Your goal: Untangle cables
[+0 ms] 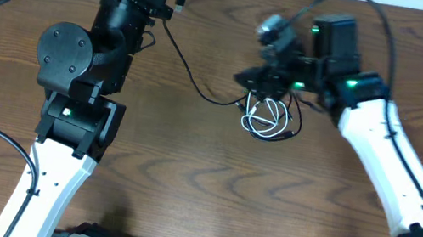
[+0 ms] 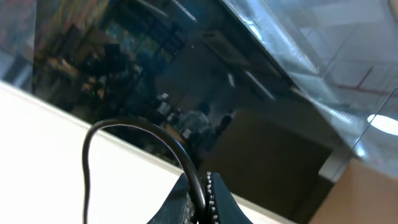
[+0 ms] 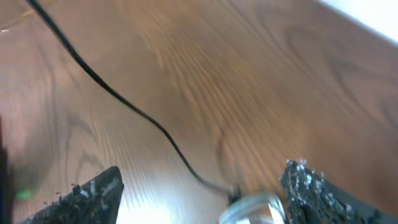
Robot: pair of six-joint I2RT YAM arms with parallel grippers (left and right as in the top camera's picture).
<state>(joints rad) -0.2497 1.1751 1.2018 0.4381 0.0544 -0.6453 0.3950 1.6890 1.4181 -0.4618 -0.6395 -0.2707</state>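
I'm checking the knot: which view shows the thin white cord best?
Overhead: the thin white cord lies coiled on the wooden table beside the right hand. The right wrist view catches only a blurred pale loop at its bottom edge; the left wrist view shows none of it.

Overhead looks straight down on the whole table (image 1: 183, 183). Left wrist tilts upward at the room. Right wrist looks down at the table from above it, sharing the black cable (image 3: 134, 109) with overhead.
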